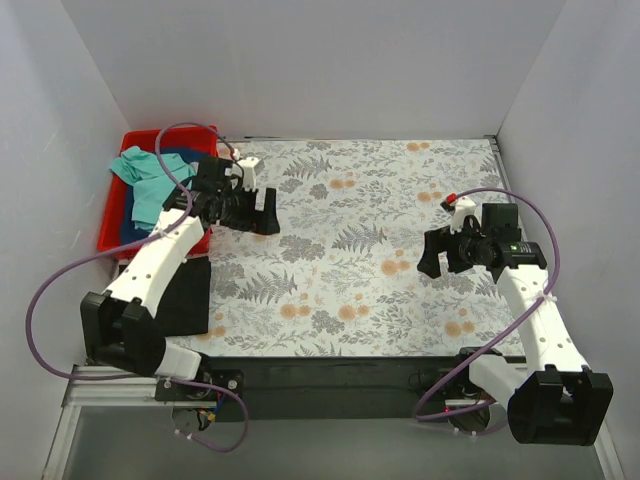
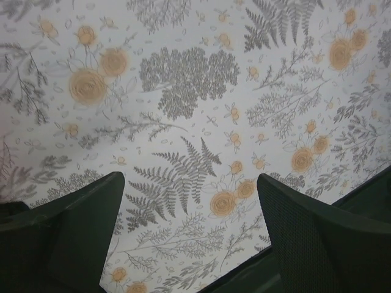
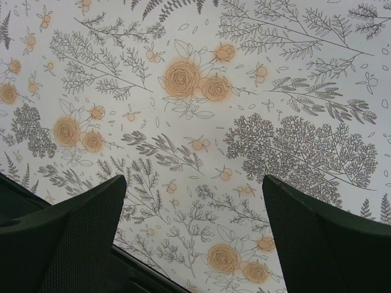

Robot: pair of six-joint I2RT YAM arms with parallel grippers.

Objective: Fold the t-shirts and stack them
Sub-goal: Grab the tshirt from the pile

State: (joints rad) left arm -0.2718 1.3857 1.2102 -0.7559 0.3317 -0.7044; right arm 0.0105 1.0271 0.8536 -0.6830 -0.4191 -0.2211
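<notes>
Left gripper (image 1: 258,212): fingers (image 2: 67,238) spread wide, nothing between them. It hangs over the floral table cover (image 1: 380,190) toward the far-left corner, just beside the red bin (image 1: 165,134). The left wrist view shows only fern and flower print in the gap.

Right gripper (image 1: 431,258): also spread, fingers (image 3: 330,238) well apart and holding nothing. It sits over the right half of the cover, roughly midway between the far and near edges. The right wrist view shows bare print between the pads, with the dark near edge of the table just visible below.

Shirts:
- teal t-shirt (image 1: 145,180): crumpled in the bin at the far-left corner, lying on top and spilling toward the bin's far side.
- navy t-shirt (image 1: 128,228): in the same bin, mostly under the teal one. Dark blue shows at the bin's near end and again at the far side. Can't make out any print from here.
- black t-shirt (image 1: 186,295): out of the bin, lying flat on the cover along the left edge near the near-left corner. Roughly rectangular, partly hidden by the left arm's white link.

Neither gripper is touching any cloth. The two arms are well apart, one on each side of the table.
</notes>
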